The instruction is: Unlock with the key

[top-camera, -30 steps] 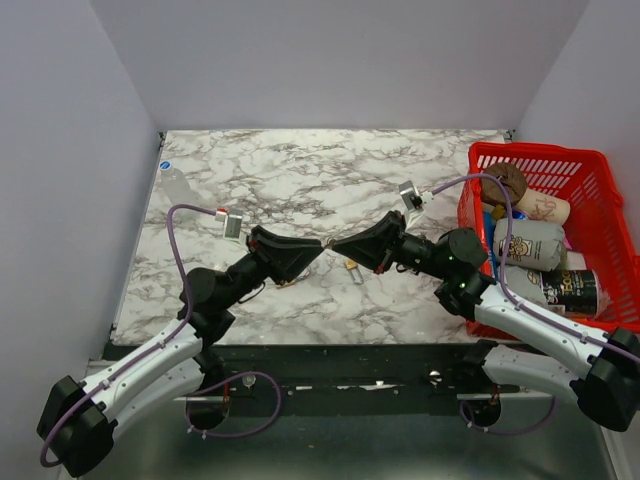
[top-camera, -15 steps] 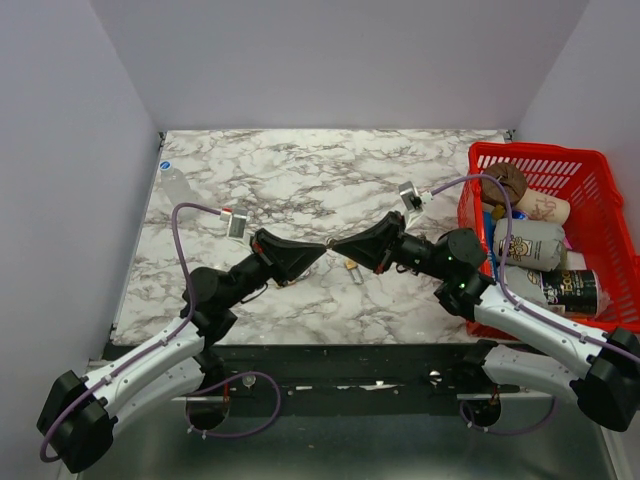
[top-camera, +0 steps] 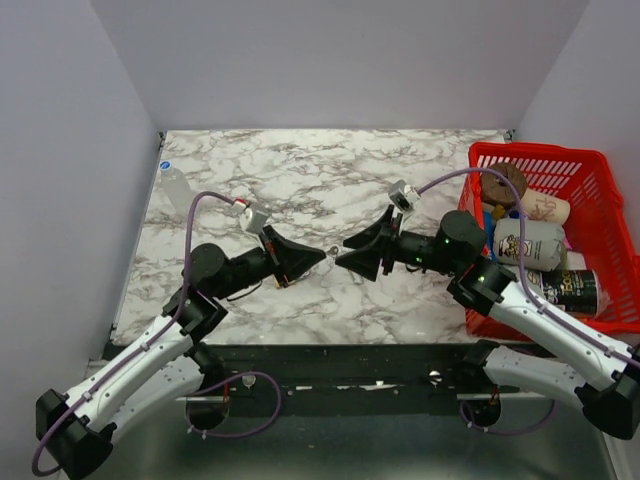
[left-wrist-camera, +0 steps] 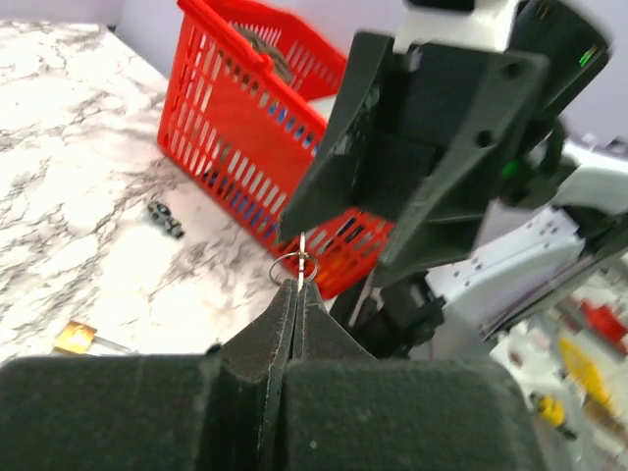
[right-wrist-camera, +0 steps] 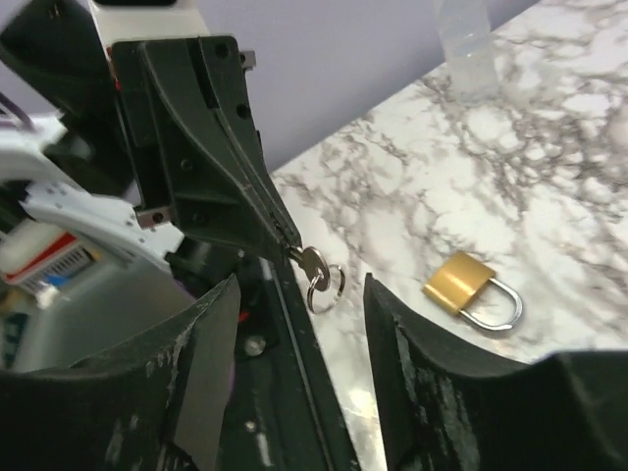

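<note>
1. Over the middle of the marble table, the left gripper is up in the air, fingers pinched tight on the small key, with its ring dangling underneath
2. The right gripper faces it tip to tip, fingers spread wide and holding nothing; in its wrist view the key hangs between them
3. The brass padlock lies flat on the marble beneath the grippers, shackle apparently shut, well apart from the red basket at the right edge
4. It looks to me like a handover: the right fingers should close squarely on the key's flat head, not the loose ring, and the left should let go only once that grip is firm
</note>
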Controlling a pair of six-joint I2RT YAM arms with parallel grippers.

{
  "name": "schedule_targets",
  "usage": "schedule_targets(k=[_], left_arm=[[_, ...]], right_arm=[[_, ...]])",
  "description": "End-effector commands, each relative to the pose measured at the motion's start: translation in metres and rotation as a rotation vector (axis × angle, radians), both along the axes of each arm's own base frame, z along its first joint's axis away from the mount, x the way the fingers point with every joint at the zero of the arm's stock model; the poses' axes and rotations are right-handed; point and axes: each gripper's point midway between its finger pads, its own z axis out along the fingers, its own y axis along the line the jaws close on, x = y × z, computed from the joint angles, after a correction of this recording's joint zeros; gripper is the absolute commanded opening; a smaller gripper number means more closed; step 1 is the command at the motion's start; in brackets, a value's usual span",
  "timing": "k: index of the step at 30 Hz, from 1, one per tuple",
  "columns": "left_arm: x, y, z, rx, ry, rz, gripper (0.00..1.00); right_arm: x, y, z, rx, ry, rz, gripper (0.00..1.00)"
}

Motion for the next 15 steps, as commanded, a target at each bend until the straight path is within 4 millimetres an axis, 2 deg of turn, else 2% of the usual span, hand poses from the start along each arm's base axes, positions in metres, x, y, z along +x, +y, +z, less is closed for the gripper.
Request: schedule_targets(k=[1,3,4,5,6,9,15], left_arm=[[-0.037,-0.009,-0.040,0.290,-0.026,-0.280,0.00],[-0.047,-0.011,-0.058,0.358,0.028,-0.372,0.00],[-0.056,-0.011,-0.060,0.374,0.029,-0.442,0.00],[-0.056,-0.013,-0.060,0.400,-0.001,-0.478,0.00],[-0.061,-0.011,-0.067,0.427,0.029,-0.510,0.00],[-0.068,-0.011,-0.062,0.431,-0.005,-0.575,0.00],[-0.074,-0.011,-0.064,0.441,-0.004,-0.640,0.00]], right_arm=[[-0.020,-0.020,-0.022,-0.213,-0.058,0.080,0.71],[-0.035,-0.023,-0.031,-0.264,-0.054,0.169,0.71],[-0.038,-0.021,-0.031,-0.280,-0.048,0.199,0.71],[-0.041,-0.021,-0.033,-0.293,-0.041,0.228,0.70],[-0.050,-0.023,-0.042,-0.325,-0.028,0.280,0.66],[-0.057,-0.024,-0.055,-0.387,0.021,0.351,0.50],[-0.061,-0.022,-0.070,-0.430,0.061,0.415,0.45]])
